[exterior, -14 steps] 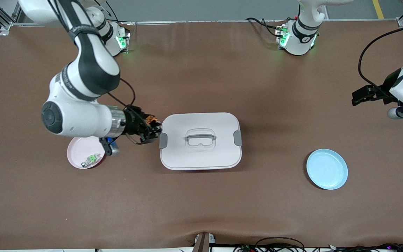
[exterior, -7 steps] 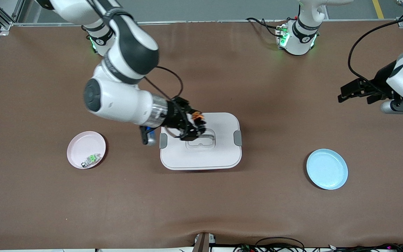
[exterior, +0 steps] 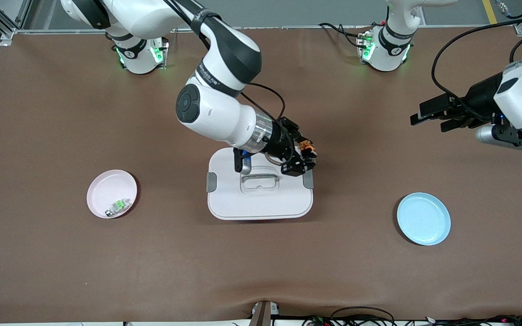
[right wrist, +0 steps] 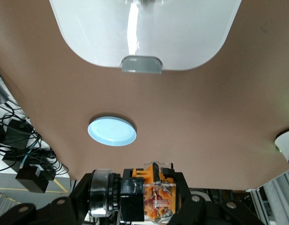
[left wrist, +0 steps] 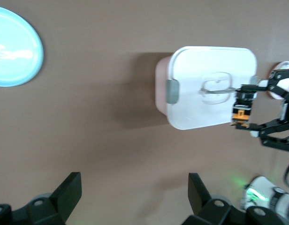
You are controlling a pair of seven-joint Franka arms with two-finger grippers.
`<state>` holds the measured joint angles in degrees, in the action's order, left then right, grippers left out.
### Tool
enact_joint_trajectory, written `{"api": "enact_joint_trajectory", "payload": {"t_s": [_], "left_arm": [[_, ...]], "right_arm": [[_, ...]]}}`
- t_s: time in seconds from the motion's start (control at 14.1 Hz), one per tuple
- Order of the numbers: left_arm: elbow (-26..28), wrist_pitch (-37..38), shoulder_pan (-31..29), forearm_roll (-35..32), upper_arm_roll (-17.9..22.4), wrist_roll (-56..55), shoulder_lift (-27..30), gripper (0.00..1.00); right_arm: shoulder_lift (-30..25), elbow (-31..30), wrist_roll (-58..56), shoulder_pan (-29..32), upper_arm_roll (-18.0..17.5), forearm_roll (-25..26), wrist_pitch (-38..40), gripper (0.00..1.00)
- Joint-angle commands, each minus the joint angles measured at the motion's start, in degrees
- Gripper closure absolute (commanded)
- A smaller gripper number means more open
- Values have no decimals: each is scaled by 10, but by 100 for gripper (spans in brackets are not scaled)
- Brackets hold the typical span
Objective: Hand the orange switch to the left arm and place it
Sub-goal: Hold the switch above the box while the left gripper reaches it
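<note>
My right gripper (exterior: 304, 159) is shut on the orange switch (exterior: 306, 146) and holds it in the air over the edge of the white box (exterior: 259, 201) that faces the left arm's end. In the right wrist view the switch (right wrist: 156, 199) sits between the jaws, with the box (right wrist: 144, 33) below. My left gripper (exterior: 428, 115) is open and empty, up in the air over the table toward the left arm's end. The left wrist view shows its open fingers (left wrist: 69, 192), the box (left wrist: 196, 93) and the held switch (left wrist: 240, 112).
A pink plate (exterior: 107, 192) with a small green-and-clear component (exterior: 117, 207) lies toward the right arm's end. A blue plate (exterior: 423, 218) lies toward the left arm's end, nearer the front camera than the left gripper. The box has grey side clips (exterior: 307, 180).
My right gripper has carried the switch from beside the box's pink-plate end, over the lid, to its edge facing the left arm. My left gripper has moved in toward the box.
</note>
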<state>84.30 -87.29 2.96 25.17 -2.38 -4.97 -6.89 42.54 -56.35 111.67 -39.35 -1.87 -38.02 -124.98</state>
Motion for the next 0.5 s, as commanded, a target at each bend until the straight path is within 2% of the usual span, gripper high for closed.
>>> {"api": "enact_joint_trajectory", "payload": {"t_s": [0.0, 0.14, 0.42], "left_arm": [[-8, 5, -2, 43, 3, -3, -31, 0], [-7, 2, -2, 90, 4, 11, -48, 0], [-6, -35, 7, 101, -1, -7, -55, 0]], "right_arm": [[13, 39, 42, -11, -3, -11, -19, 100], [13, 45, 59, -10, -20, -11, -46, 100], [15, 45, 70, -20, -29, -11, -87, 100]]}}
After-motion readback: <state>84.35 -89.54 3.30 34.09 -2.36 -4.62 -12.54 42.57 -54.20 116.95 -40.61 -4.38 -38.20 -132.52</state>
